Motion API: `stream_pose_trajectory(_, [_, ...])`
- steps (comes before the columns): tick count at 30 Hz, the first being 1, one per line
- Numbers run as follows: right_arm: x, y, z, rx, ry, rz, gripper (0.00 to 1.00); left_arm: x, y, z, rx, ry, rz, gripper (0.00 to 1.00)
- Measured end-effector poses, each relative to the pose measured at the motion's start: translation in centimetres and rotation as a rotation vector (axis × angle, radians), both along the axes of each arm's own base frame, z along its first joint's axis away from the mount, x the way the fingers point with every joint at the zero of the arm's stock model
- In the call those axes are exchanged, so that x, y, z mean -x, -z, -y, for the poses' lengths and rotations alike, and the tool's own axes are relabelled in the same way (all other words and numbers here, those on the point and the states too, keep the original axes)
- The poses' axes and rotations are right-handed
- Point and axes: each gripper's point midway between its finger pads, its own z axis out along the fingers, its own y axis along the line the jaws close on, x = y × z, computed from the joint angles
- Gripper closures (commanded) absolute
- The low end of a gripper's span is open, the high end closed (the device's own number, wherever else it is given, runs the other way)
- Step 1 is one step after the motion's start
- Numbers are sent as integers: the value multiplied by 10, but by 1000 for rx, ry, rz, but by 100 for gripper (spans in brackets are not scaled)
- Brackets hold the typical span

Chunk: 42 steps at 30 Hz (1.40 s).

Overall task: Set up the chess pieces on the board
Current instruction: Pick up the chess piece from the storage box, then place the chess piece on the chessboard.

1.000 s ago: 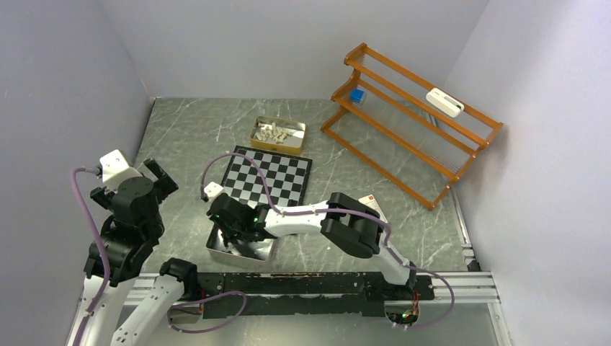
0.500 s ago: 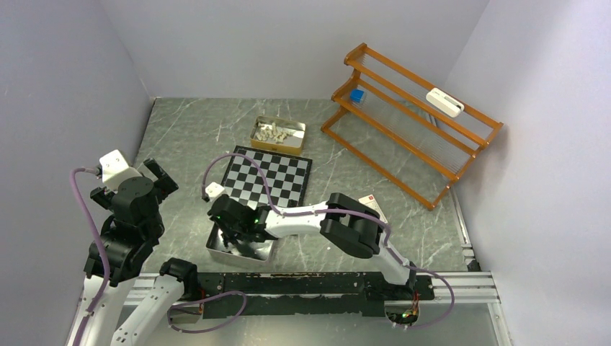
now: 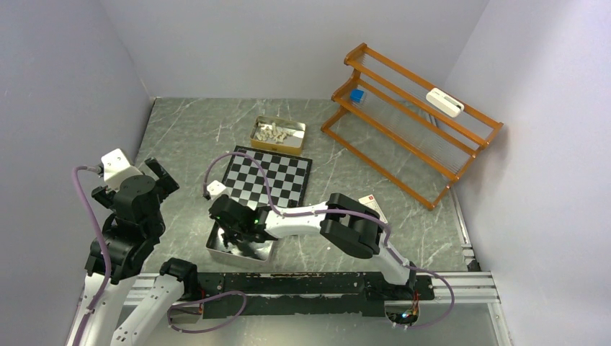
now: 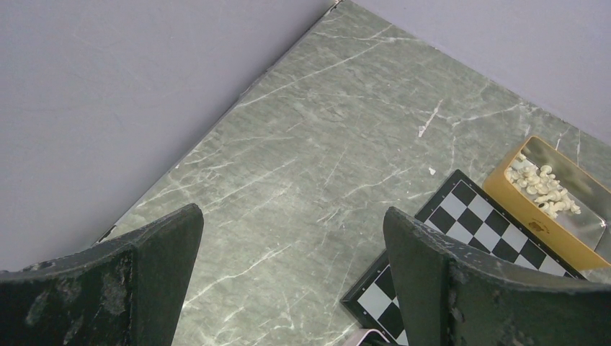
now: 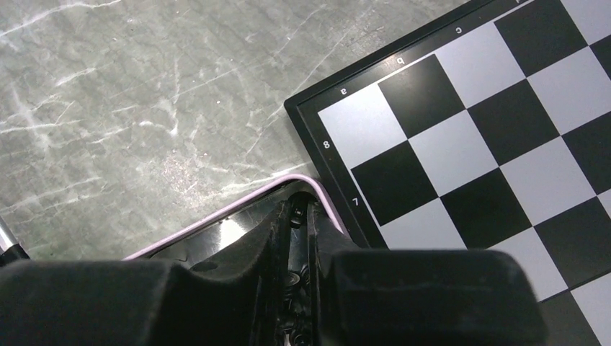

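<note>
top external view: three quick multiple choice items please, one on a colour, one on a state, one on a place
1. The rack is: A) orange B) blue C) white
2. The left claw is: A) shut on a piece B) open and empty C) out of view
3. The cream pieces lie: A) in the left claw B) on the rack C) in the yellow tin beyond the board
Key: 1 A, its rails are orange; 2 B, its jaws stand wide with nothing between; 3 C, they are heaped in the tin.

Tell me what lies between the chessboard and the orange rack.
A small white box: in the top view it lies on the table between the chessboard from the orange rack.
</note>
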Motion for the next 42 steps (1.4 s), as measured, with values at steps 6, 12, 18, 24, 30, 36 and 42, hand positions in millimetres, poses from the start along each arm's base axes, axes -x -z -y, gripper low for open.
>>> stream_pose_trajectory(6, [-1,1,2,-13,14,2,89,0,0,0,0,1,0,0])
stream_pose_trajectory(12, [4,0,11,-20,8,-8,92,0,0,0,0,1,0,0])
stream_pose_trajectory(18, [13,-18,19,-50,-16,-21,93,0,0,0,0,2,0,0])
stream_pose_trajectory(24, [17,-47,20,-103,-35,-15,93,0,0,1,1,6,0,0])
stream_pose_trajectory(30, [19,-67,35,-125,-25,0,93,-2,-1,3,-4,20,-2,0])
stream_pose_trajectory(36, [14,-89,65,-114,38,48,93,-3,0,6,-9,45,-7,0])
stream_pose_trajectory(42, [2,-106,112,-86,138,90,93,-8,0,12,-5,82,-3,0])
